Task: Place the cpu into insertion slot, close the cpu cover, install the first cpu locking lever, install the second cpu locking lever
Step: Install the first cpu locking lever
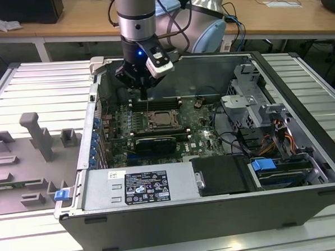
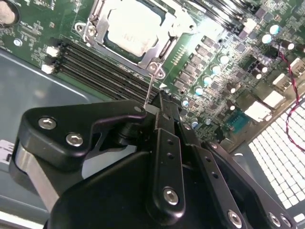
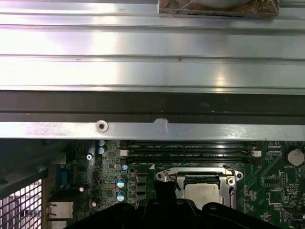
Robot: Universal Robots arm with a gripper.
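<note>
The pincer [image 1: 145, 88] hangs inside the open computer case [image 1: 304, 152], directly above the green motherboard [image 1: 198, 126]. In the second wrist view its black fingers [image 2: 164, 143] are drawn together on nothing, just above a thin wire locking lever [image 2: 149, 90], which runs down to the corner of the socket. In the exterior view the same lever [image 1: 147, 104] shows as a fine vertical line below the pincer.

The insertion slot [image 1: 163, 120] lies at 5 o'clock from the pincer in the exterior view. The cpu [image 2: 129, 27] sits in it, pale metal top facing up, and the cpu cover [image 2: 157, 50] lies flat around the chip. Both also appear in the first wrist view: cpu [image 3: 202, 191], cover [image 3: 167, 176].

Long black memory slots [image 2: 102, 67] run just beside the socket. A grey power supply [image 1: 137, 186] is at 6 o'clock of the socket. The case rests on a ribbed metal counter [image 1: 36, 93].
</note>
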